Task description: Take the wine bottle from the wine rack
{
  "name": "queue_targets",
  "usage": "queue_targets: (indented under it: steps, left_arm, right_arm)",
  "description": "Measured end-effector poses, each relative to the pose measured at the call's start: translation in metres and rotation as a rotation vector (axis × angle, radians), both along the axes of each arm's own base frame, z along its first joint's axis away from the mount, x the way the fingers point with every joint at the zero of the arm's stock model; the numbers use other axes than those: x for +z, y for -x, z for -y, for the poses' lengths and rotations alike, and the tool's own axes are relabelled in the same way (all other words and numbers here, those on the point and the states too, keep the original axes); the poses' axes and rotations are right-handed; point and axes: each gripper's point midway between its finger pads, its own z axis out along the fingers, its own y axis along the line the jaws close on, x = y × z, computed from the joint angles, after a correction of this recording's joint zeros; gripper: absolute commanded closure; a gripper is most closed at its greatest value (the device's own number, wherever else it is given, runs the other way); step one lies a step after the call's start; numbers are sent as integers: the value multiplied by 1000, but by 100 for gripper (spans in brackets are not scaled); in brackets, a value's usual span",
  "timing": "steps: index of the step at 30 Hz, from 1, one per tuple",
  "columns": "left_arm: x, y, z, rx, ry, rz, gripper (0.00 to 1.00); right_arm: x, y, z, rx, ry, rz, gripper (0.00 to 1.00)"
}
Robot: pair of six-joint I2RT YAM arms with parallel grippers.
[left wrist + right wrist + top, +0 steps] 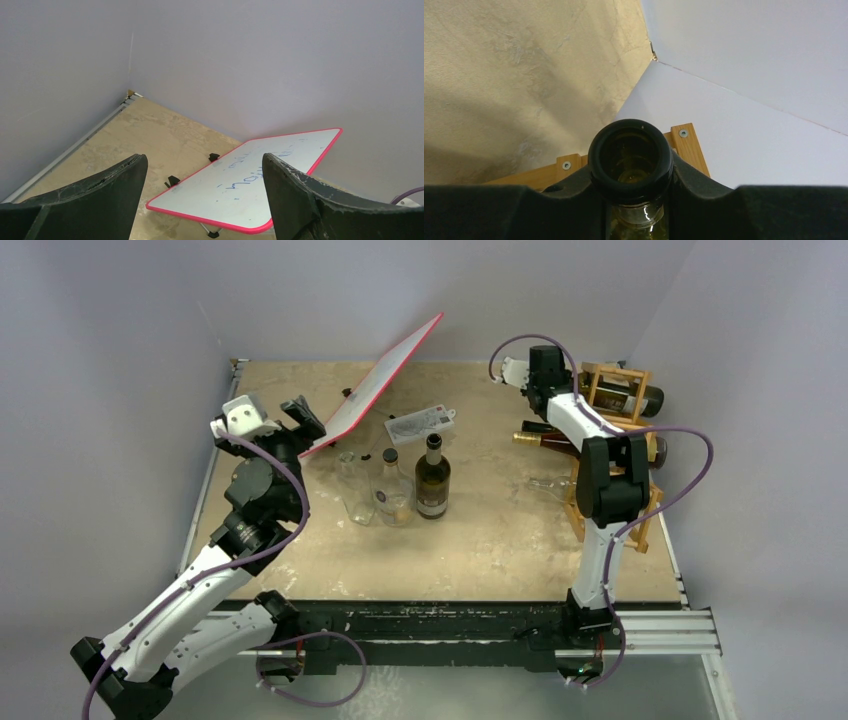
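Top external view: a beige, mottled tabletop (500,540) is enclosed on three sides by plain pale lavender walls (300,290). A light-brown wooden lattice wine rack (612,368) is stood at the far right corner, near the right wall.

In the right wrist view, a dark green glass wine bottle (631,167) is seen mouth-on. It is lying in the rack, and its neck is clamped by the right gripper (634,212). The left gripper (205,200) is held with its fingers apart and nothing between them. A tilted white board edged in red (260,185) is seen beyond them.

Counted:
- One rack.
- Four bottles at the rack, partly hidden by the right arm (605,490).
- One dark labelled bottle (432,480) and two clear glass vessels (391,495), stood upright and close together mid-tabletop.
- One white card (420,423), laid flat behind them.
- One board.
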Motion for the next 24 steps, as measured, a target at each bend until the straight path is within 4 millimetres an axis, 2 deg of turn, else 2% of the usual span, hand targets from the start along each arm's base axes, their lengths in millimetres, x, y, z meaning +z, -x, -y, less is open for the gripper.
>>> queue_targets:
  steps: [7, 13, 18, 24]
  left_arm:
    - [-2, -2, 1, 0, -6, -6, 16]
    - [-3, -3, 2, 0, -9, -10, 16]
    - [-3, -3, 2, 0, -10, -11, 16]
    - [-4, -4, 4, -1, -13, -15, 16]
  right_arm:
    - [-5, 1, -5, 19, 13, -10, 77]
    - [-7, 2, -14, 35, 18, -13, 90]
    - [-8, 1, -32, 66, 14, -7, 99]
    - [-6, 0, -61, 103, 9, 27, 100]
